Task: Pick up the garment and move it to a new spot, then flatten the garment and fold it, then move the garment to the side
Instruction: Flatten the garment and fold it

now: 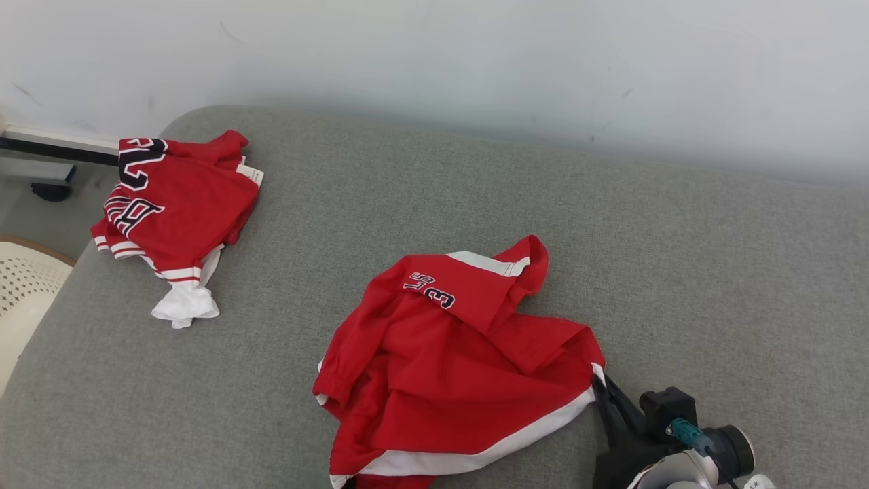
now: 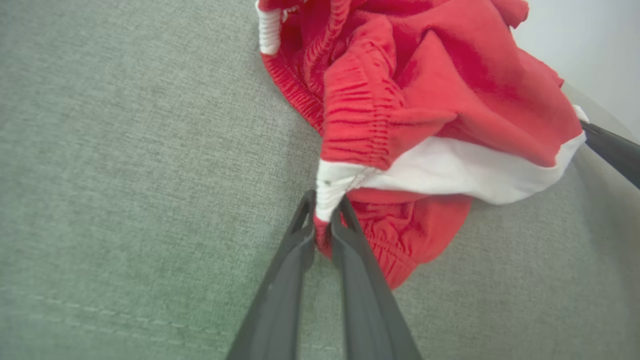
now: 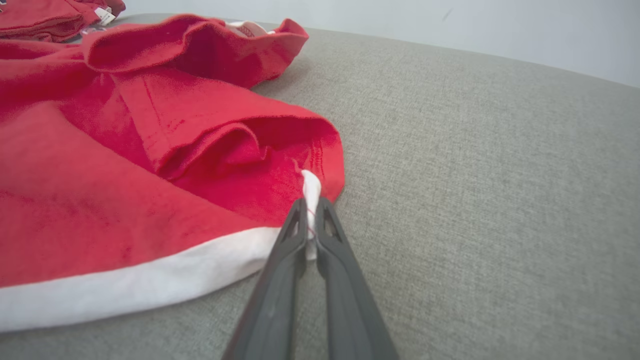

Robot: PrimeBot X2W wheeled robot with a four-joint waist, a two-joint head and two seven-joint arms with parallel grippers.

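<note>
The garment (image 1: 448, 367), red shorts with a white side band and dark lettering, lies crumpled on the grey cushion (image 1: 543, 204) in front of me. My right gripper (image 1: 603, 388) is at the garment's lower right corner, and in the right wrist view my right gripper (image 3: 310, 212) is shut on the white tip of that corner of the garment (image 3: 100, 190). My left gripper (image 2: 325, 210) is shut on the white-banded corner by the gathered waistband of the garment (image 2: 450, 90). A dark finger of the right gripper (image 2: 612, 150) touches the garment's far corner in the left wrist view.
A second red garment (image 1: 173, 210) with white trim lies at the cushion's far left, also seen as red garment (image 3: 45, 17). A white perforated object (image 1: 20, 292) stands beside the cushion's left edge. A pale wall (image 1: 475, 61) runs behind.
</note>
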